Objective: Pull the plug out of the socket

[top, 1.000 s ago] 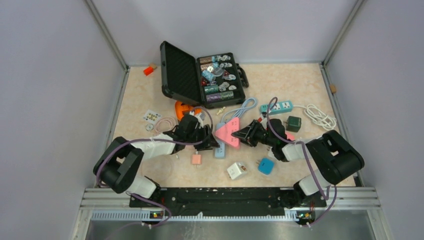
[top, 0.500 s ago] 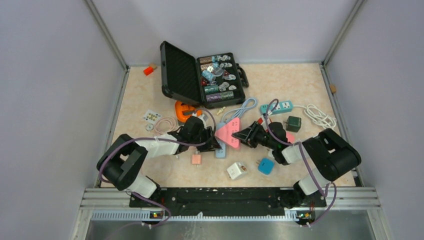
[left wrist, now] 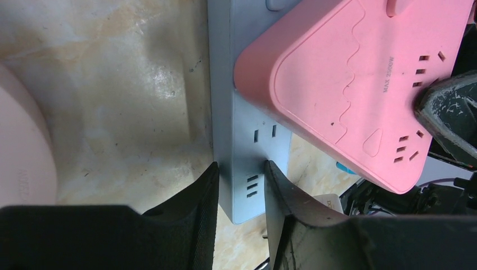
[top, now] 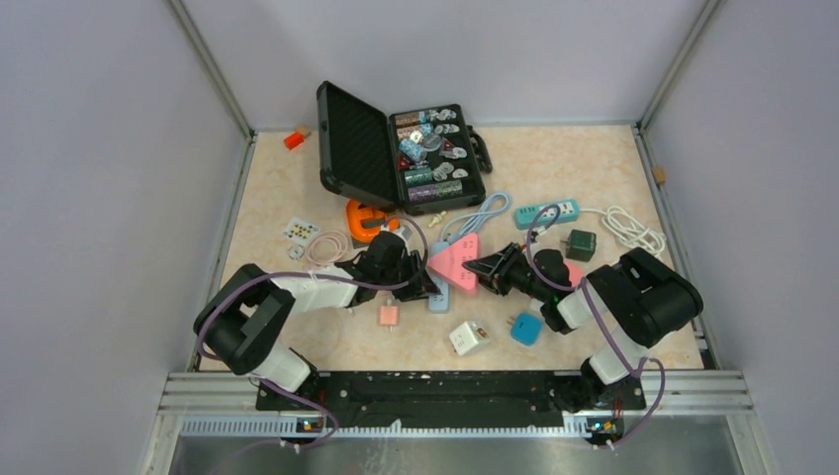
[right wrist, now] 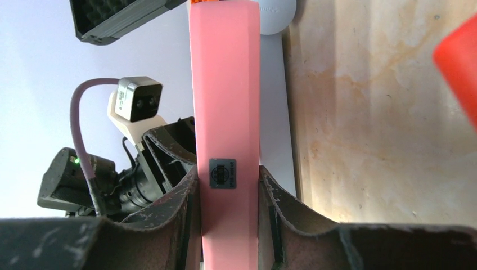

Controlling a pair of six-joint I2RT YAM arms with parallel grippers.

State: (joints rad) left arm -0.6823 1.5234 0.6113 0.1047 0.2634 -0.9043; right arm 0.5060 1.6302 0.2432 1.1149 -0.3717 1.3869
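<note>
While both arms meet low over the tabletop, the left tool is still closing at the end of the pale blue power strip, its right finger over the strip's face. Just ahead of its tips, the pink adaptor plug sits on the strip's face. The right tool grasps that plug by its flat sides, with the strip lying just beyond its right finger. By my reading, only the right hold is set and getting the left grip on the strip is the step in hand. The pull then calls for the right tool to draw the plug straight off along its pins while the left tool holds the strip firm. A skewed pull could bind the pins or drag the strip.
</note>
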